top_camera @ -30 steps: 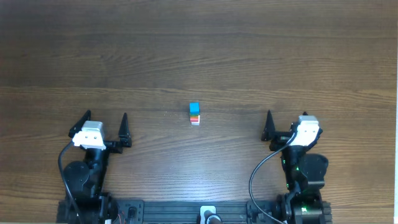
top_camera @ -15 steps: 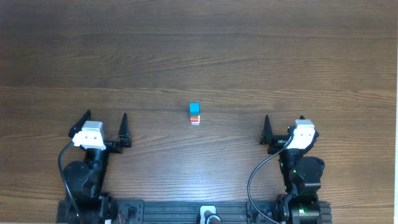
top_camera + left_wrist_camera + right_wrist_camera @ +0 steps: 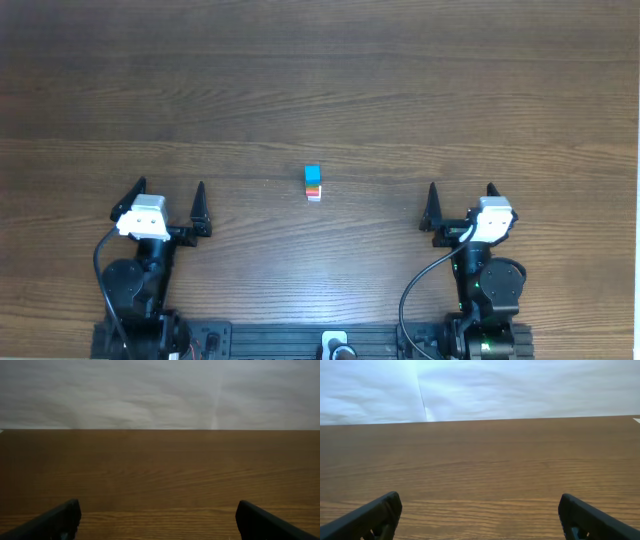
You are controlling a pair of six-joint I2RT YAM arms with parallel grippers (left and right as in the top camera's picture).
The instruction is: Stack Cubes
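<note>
Top view has the cube stack point(image 3: 313, 183), blue over orange over white, standing upright at the frame's middle on the tabletop point(image 3: 320, 80), midway between the left gripper point(image 3: 170, 195) and right gripper point(image 3: 461, 195), both jaws wide and empty, neither nearer.

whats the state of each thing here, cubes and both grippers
cube stack: standing upright, blue cube on top, nothing touching it
left gripper: open, empty, off to one side of the stack
right gripper: open, empty, off to the other side
</note>
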